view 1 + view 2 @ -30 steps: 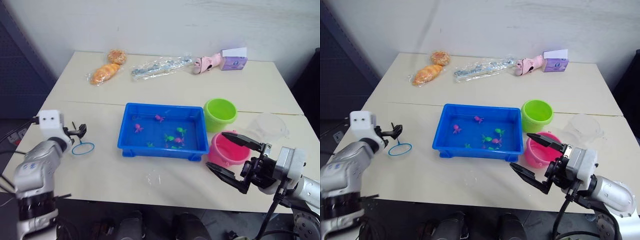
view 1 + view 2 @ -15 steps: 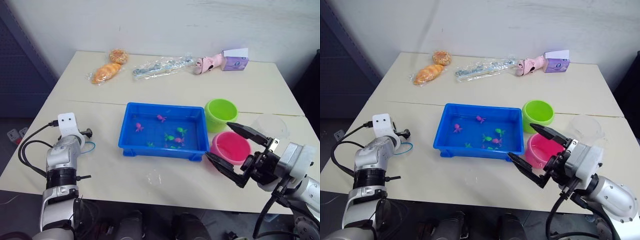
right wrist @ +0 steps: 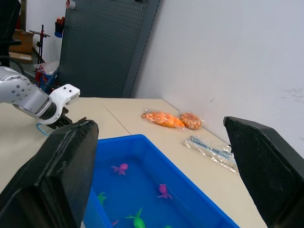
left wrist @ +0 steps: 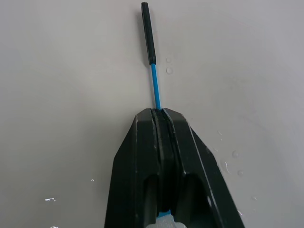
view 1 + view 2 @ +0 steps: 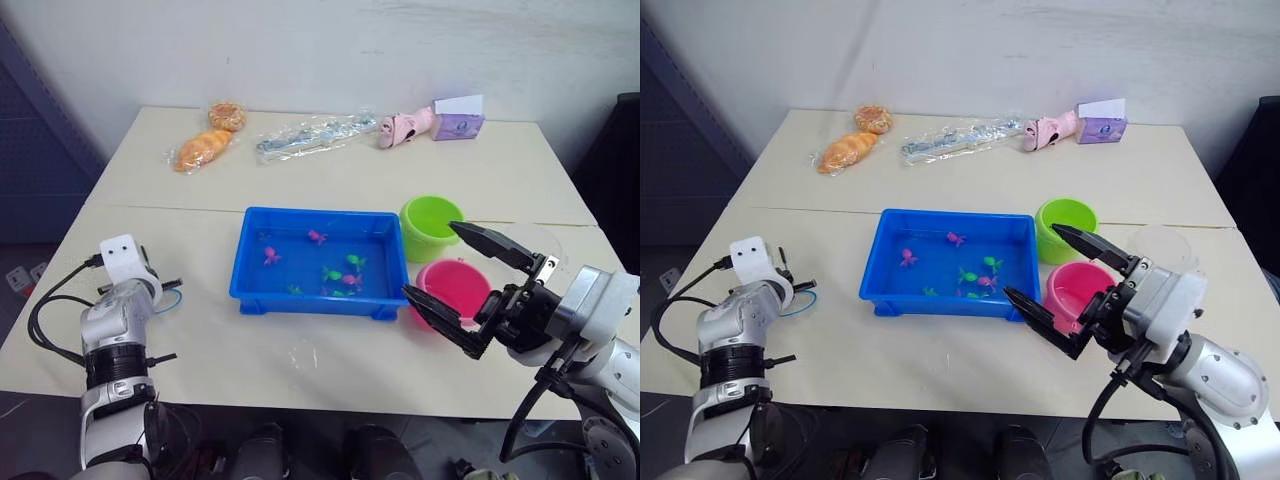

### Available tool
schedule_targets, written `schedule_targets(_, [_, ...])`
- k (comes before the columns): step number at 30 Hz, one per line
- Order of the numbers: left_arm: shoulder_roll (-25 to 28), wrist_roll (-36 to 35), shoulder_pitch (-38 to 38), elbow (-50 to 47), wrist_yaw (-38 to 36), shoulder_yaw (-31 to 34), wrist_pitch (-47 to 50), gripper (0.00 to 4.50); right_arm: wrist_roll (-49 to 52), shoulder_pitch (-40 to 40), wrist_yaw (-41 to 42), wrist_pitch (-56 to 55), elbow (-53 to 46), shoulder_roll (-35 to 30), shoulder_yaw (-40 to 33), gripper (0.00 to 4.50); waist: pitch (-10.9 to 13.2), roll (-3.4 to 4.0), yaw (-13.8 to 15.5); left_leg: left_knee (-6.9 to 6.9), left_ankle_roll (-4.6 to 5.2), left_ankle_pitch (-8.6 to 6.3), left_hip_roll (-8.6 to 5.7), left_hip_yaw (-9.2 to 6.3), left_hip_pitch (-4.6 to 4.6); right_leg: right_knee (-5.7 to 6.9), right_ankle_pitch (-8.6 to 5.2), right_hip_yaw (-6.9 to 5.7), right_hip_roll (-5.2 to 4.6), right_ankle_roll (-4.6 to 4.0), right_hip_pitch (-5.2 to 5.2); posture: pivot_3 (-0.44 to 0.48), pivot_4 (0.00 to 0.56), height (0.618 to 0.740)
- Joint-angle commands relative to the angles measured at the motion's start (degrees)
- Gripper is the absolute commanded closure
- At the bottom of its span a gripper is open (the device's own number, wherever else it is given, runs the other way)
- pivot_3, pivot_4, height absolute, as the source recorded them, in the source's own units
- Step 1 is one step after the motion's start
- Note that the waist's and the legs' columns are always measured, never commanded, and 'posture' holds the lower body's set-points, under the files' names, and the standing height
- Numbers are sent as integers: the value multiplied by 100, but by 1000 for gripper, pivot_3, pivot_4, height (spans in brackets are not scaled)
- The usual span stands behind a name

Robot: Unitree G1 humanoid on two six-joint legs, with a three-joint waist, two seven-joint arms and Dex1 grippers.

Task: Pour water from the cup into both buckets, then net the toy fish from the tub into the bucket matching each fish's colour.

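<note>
Here the left end effector (image 4: 160,114) pinches the net (image 4: 151,47); right end effector (image 5: 473,288) spread beside the tub (image 5: 318,298).

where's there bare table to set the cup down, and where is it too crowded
Bare patches: the near table edge in front of the tub, the strip between the tub and the left gripper, and the middle band behind the tub. Crowded: the green bucket, pink bucket, cup and open right gripper cluster.
</note>
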Motion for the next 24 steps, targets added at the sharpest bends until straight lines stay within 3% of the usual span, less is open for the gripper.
schedule_targets(1, [194, -236, 158, -302, -318, 285, -135, 4472, 192, -24, 123, 25, 44, -153, -128, 0, 1, -1, -20, -1, 0, 0, 0, 0, -1, -1, 0, 0, 0, 0, -1, 0, 150, 740])
schedule_targets(3, [335, -887, 26, -546, -1089, 602, -238, 4472, 264, -57, 173, 105, 71, -260, -135, 0, 3, -4, -16, -1, 0, 0, 0, 0, -3, 0, 0, -1, 0, 0, -3, 0, 150, 740])
schedule_targets(5, [800, -1459, -103, -669, -2381, 613, -264, 4472, 423, -134, 266, 257, 130, -429, -183, 0, 19, -30, -2, 0, -4, 4, 2, -2, -11, 0, 0, -5, 0, 0, -10, 0, 150, 740])
schedule_targets(9, [1783, -1739, -290, -326, -4264, 193, -503, 4472, 610, -224, 727, 457, 364, -936, -348, 0, 24, -37, -2, -1, -8, 8, 1, -7, -16, -12, 0, -9, -1, -1, -6, 0, 150, 740])
schedule_targets(11, [2290, -1672, -350, -269, -5703, -310, -1138, 4472, 737, -380, 894, 621, 505, -1207, -388, 0, 28, -30, -2, -1, -3, 4, -1, -6, -15, -20, 0, -8, -2, -1, -2, 0, 150, 740])
schedule_targets(13, [2823, -1453, -307, -404, -7698, -1016, -2405, 4472, 942, -668, 936, 972, 679, -1499, -378, 0, 33, -20, -4, -1, 0, 1, -3, -3, -17, -23, 0, -7, -4, -2, -3, 0, 150, 740])
schedule_targets(15, [3060, -1450, -528, -413, -8731, -1523, -2639, 4472, 1182, -1046, 794, 1496, 824, -1756, -251, 0, 39, -10, -2, -1, -1, 1, -3, -3, -17, -27, 0, -8, -6, -4, -3, 0, 150, 740])
schedule_targets(17, [3172, -1514, -641, -645, -9509, -2031, -2533, 4472, 1448, -1506, 528, 2100, 964, -1937, -62, 0, 46, 1, 2, -4, 1, 2, -3, -4, -19, -32, -1, -7, -8, -7, -4, 0, 150, 740])
schedule_targets(19, [3113, -1284, -685, -896, -10118, -2485, -3251, 4472, 1923, -1975, 197, 3005, 1013, -2234, 160, 0, 54, 14, -16, -6, 4, 2, 1, -7, -27, -33, -2, -7, -8, -10, -11, 0, 150, 740])
schedule_targets(21, [2957, -1091, -831, -1169, -10274, -2938, -3807, 4472, 2510, -2462, 98, 3538, 991, -2282, 417, 0, 61, 25, -23, -3, 11, -1, 0, -7, -34, -31, -3, -7, -11, -11, -17, 0, 150, 740])
schedule_targets(24, [2407, -943, -1174, -1741, -9866, -3550, -3632, 4472, 2284, -2997, 197, 3764, 865, -2222, 1036, 0, 62, 27, -19, 7, 18, 2, 1, -19, -68, -30, -3, -20, -9, -11, -40, 0, 150, 740])
